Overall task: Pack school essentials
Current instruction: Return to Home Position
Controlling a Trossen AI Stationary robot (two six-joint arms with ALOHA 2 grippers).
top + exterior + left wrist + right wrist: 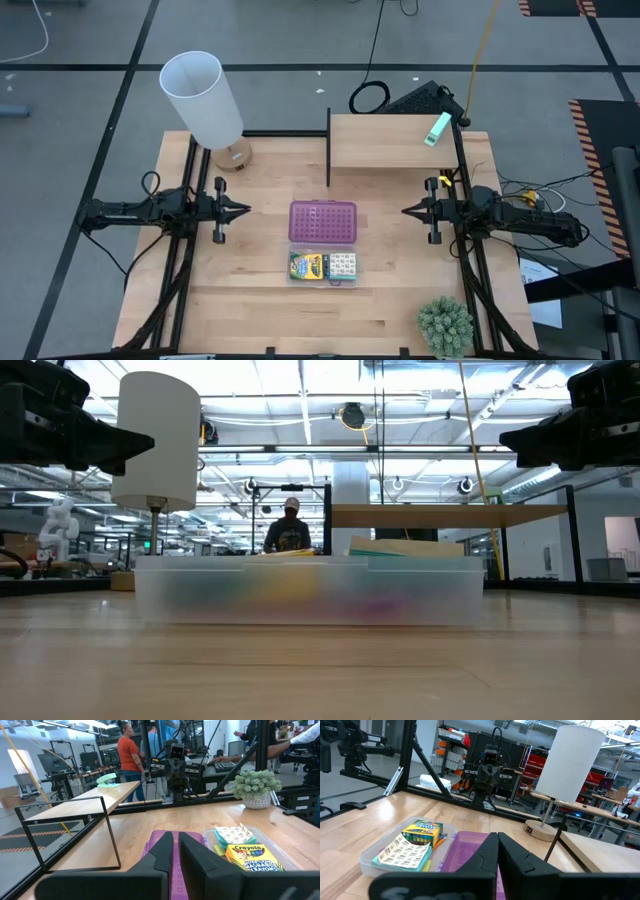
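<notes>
Only one crayon box (308,266), one patterned pack (342,265), side by side.

The crayon box (308,266) and patterned pack (342,265) sat side by side in the clear case (322,279), its studded lid (322,222) lying right behind them.

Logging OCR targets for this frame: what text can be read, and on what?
"Crayola": on the yellow-green crayon box lying in the clear case.
Smaller print under that brand name: "Washable Crayons".
Pale patterned pack beside it: printed marks only, nothing I can read.
</notes>
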